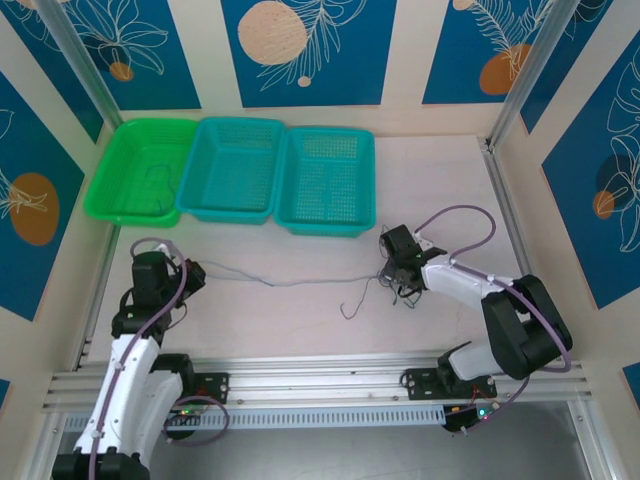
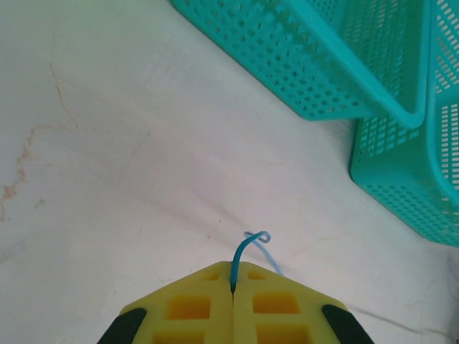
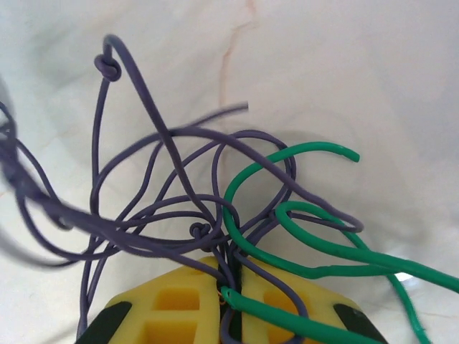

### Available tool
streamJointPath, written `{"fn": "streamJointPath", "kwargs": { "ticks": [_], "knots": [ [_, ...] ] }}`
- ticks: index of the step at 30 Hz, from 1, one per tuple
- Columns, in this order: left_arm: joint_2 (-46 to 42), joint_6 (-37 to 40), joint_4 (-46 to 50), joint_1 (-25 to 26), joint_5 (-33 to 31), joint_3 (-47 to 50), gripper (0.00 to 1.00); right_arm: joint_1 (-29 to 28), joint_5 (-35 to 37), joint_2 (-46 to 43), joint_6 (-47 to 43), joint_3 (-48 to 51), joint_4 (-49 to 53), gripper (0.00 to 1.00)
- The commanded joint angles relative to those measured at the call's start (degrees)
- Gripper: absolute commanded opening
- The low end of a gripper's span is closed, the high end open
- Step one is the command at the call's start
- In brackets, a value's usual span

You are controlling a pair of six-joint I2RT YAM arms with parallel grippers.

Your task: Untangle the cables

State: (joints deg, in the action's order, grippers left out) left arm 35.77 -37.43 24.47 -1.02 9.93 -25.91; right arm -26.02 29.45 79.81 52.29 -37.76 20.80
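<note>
Baskets: three. Left hand clamps one blue cable; right hand, tangle.

A: Light?
B: Bright, even, diffuse; the pale white bench looks washed out, shadows faint.
A: Sharpness?
B: Overhead crisp; thin purple wires blur at the right wrist view's left edge.

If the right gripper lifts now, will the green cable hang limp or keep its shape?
Probably keeps its shape: the green cable holds open loops. It likely drags along the purple cables threaded through them.
</note>
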Motion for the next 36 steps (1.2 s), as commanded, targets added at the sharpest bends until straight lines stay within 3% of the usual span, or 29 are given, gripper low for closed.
{"fn": "streamJointPath", "kwargs": {
  "ticks": [1,2,4,6,11,16,21,29,36],
  "knots": [
    [-0.4,-0.8,-4.6,-0.6,5.2,1.9,0.0,-0.3,-6.7,-2.4,-3.2,0.9,-3.0,0.0],
    [-0.4,-1.4,-5.6,-0.5,6.5,2.3,0.06,-0.6,-9.0,-3.0,-4.1,1.1,-3.8,0.0],
    [-0.4,-1.3,-7.1,-0.1,8.9,2.9,0.28,-1.3,-12.2,-3.7,-6.0,0.4,-4.2,0.0],
    [-1.7,0.3,-7.4,0.6,10.2,2.7,0.44,-2.6,-11.9,-4.4,-6.9,-0.6,-2.9,0.0],
    [-6.6,3.2,-12.1,6.9,11.8,1.7,0.64,-3.4,-13.3,-5.4,-10.5,-3.4,-1.2,0.0],
    [-5.1,12.4,-14.2,24.0,4.2,-0.5,0.71,-3.6,-19.7,-6.5,-14.5,-5.5,-2.0,0.0],
    [6.1,19.6,-25.5,37.9,1.1,0.1,0.72,-3.9,-27.8,-10.5,-17.2,-4.9,-5.5,0.0],
    [30.5,37.0,-43.5,46.1,6.6,-4.4,0.72,-4.6,-33.0,-17.0,-19.7,-5.0,-4.5,0.0],
    [45.8,38.5,-58.2,46.9,10.3,-8.4,0.78,-6.1,-37.4,-21.6,-20.2,-5.1,-4.6,0.0]
  ]
}}
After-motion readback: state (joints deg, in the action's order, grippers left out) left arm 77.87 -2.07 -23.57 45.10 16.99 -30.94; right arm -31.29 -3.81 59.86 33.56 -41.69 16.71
